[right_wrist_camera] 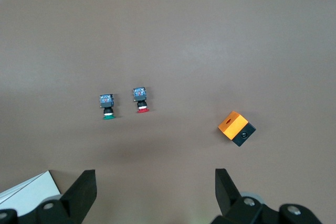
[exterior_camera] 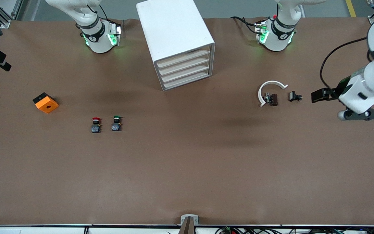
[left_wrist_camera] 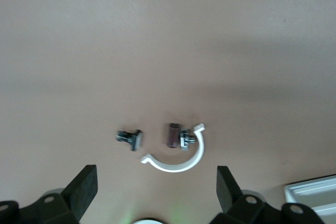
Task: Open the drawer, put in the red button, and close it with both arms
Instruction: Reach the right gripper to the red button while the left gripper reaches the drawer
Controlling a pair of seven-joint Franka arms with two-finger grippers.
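Note:
The red button (exterior_camera: 96, 124) stands on the brown table beside a like switch with a green cap (exterior_camera: 116, 123), toward the right arm's end. In the right wrist view the red button (right_wrist_camera: 140, 99) lies well below my open right gripper (right_wrist_camera: 155, 171), which hangs high over the table with nothing in it. The white cabinet (exterior_camera: 174, 26) stands between the arm bases. Every drawer (exterior_camera: 185, 70) in its stack of cream fronts is shut. My left gripper (left_wrist_camera: 156, 167) is also open and empty, high over a white curved clamp (left_wrist_camera: 178, 161). Both grippers show in the front view.
An orange and black box (exterior_camera: 45, 102) lies toward the right arm's end. Toward the left arm's end lie the white clamp (exterior_camera: 269, 87), a small brown part (exterior_camera: 273, 99) and a small black part (exterior_camera: 294, 96). A white arm piece with a black tip (exterior_camera: 359, 91) reaches in there.

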